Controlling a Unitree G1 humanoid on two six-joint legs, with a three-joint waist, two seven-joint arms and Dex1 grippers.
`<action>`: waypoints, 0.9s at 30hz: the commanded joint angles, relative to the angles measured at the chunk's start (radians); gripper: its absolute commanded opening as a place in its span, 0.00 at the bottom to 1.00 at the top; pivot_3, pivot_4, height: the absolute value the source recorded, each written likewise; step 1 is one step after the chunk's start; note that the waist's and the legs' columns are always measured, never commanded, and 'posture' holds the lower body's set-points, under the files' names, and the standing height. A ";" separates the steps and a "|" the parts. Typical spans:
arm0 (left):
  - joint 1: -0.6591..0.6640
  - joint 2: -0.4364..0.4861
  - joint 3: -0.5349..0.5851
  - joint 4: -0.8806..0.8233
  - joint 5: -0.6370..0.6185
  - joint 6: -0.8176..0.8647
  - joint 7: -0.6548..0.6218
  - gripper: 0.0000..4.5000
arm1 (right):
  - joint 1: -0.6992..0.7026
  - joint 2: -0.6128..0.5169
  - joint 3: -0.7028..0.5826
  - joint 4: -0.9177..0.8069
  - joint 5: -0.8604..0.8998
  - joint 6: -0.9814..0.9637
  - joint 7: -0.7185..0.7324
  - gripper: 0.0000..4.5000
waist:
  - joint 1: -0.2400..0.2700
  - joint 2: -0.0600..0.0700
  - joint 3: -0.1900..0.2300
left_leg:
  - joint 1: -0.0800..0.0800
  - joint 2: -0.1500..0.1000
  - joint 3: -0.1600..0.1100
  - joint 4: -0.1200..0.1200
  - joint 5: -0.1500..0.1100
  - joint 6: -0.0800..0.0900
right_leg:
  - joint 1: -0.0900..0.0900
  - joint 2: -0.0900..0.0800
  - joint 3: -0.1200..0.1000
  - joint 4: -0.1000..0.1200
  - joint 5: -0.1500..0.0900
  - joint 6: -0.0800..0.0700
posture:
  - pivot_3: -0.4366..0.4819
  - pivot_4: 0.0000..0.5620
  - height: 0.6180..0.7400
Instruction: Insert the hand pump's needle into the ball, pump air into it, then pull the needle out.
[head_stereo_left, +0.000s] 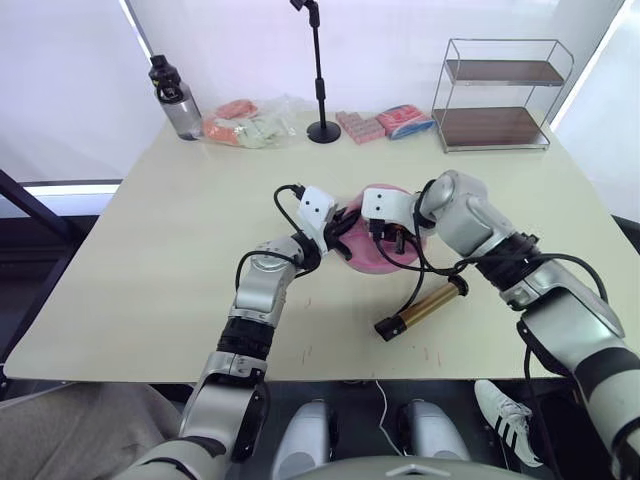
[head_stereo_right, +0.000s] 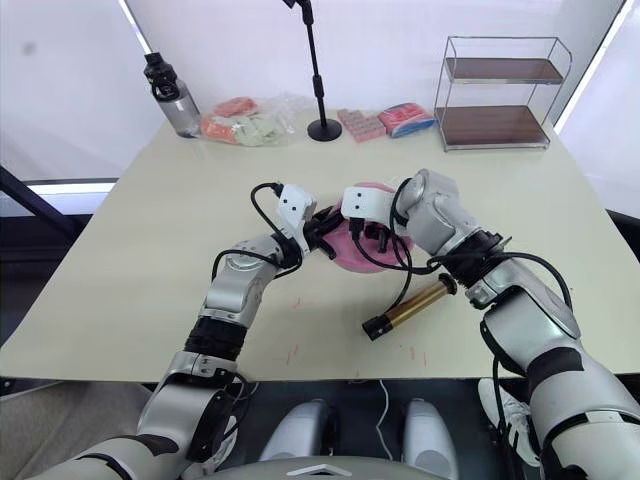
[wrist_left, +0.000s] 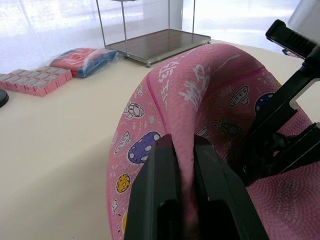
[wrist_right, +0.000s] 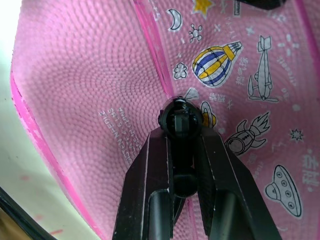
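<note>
Both grippers grip at the soft pink printed rubber ball (head_stereo_left: 378, 262).
Left gripper (wrist_left: 184, 150) pinches a ball fold; right gripper (wrist_right: 183, 131) clamps the black hose tip against the ball; gold-bronze metal hand pump (head_stereo_left: 422, 309) lies just beside the ball.

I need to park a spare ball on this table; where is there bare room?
The wide stretch left of the ball, in front of the water bottle, is bare. So is the patch in front of the wire shelf. The middle is crowded: both grippers, the ball and the hand pump.
</note>
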 joint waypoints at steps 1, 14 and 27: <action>0.009 -0.013 -0.040 -0.002 -0.001 0.006 -0.030 0.00 | 0.054 -0.023 -0.040 -0.031 0.027 0.079 0.000 0.01 | 0.002 0.000 0.000 | -0.001 0.000 0.000 0.000 0.000 0.000 | 0.000 0.000 0.000 0.000 0.000 0.000 | 0.48 0.27 1.00; 0.002 -0.011 -0.043 0.013 0.001 0.001 -0.041 0.00 | 0.146 -0.198 -0.234 -0.422 0.190 0.186 0.055 0.85 | 0.029 0.010 0.009 | -0.013 -0.002 -0.008 -0.001 0.000 0.000 | -0.003 -0.001 -0.009 -0.010 0.000 0.000 | 0.48 0.27 1.00; -0.014 -0.011 -0.043 0.027 -0.001 -0.007 -0.062 0.00 | 0.458 -0.225 -0.650 -0.639 0.468 -0.075 -0.072 0.85 | 0.030 0.010 0.013 | -0.019 -0.002 -0.014 0.000 0.000 0.000 | -0.004 -0.002 -0.017 -0.012 0.000 0.000 | 0.48 0.27 1.00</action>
